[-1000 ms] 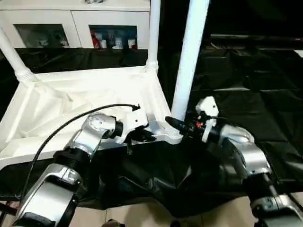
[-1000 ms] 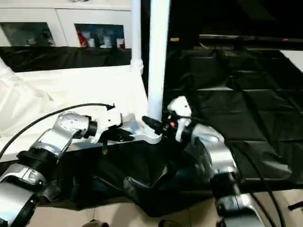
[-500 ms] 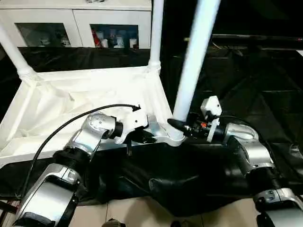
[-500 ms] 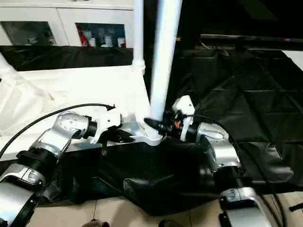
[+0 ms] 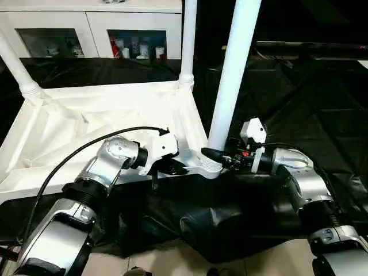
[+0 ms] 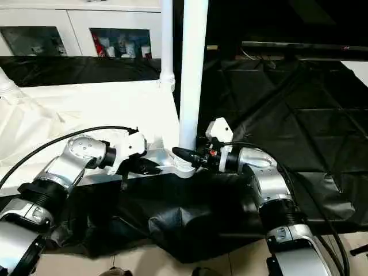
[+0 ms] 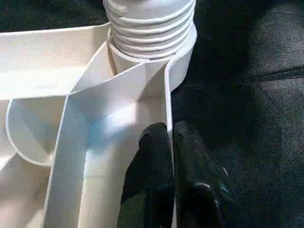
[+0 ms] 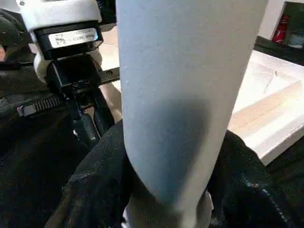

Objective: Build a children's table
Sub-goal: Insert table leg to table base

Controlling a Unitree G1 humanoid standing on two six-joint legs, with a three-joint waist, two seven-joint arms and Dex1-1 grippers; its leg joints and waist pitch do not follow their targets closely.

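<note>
Your left tool point(image 5: 172, 167) is clenched on the rim of the top point(image 5: 103, 123), one finger point(image 7: 152, 156) inside the wall and the other outside it, just beside the near-right corner socket point(image 7: 152, 45). Your right tool point(image 6: 183, 155) grasps the base of the near leg point(image 5: 233, 75), its fingers point(image 8: 95, 190) on either side of the tube just above that socket. That leg stands nearly upright in the socket, its ribbed end seated. The top lies underside up on a black sheet point(image 5: 299, 98). You can see two more legs standing in the far corners: one at the far right point(image 5: 188, 34), one at the far left point(image 5: 14, 63), leaning outward. White cabinets point(image 5: 92, 29) stand behind.
</note>
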